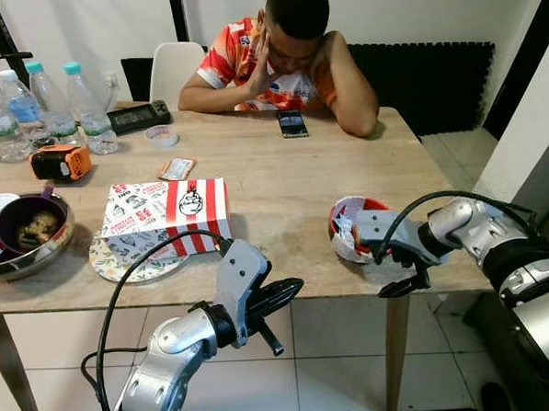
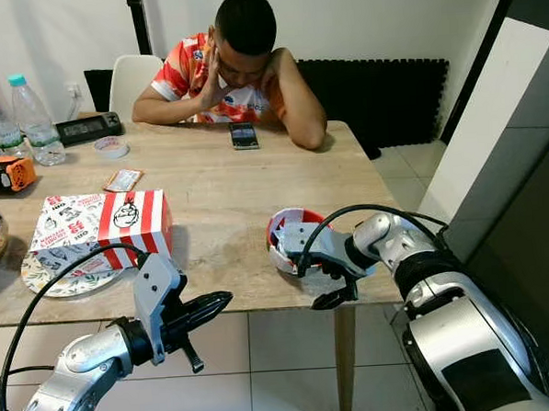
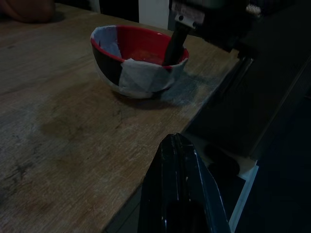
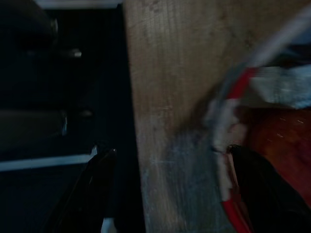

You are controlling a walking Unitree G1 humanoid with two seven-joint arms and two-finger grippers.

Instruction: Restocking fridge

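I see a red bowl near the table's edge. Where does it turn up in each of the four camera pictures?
Left eye view: red bowl, right of centre near the table's front edge, at the right gripper.
Right eye view: centre, same edge.
Left wrist view: upper middle, one black finger inside it.
Right wrist view: blurred rim between the fingers.
Shared landmark: the wooden table.
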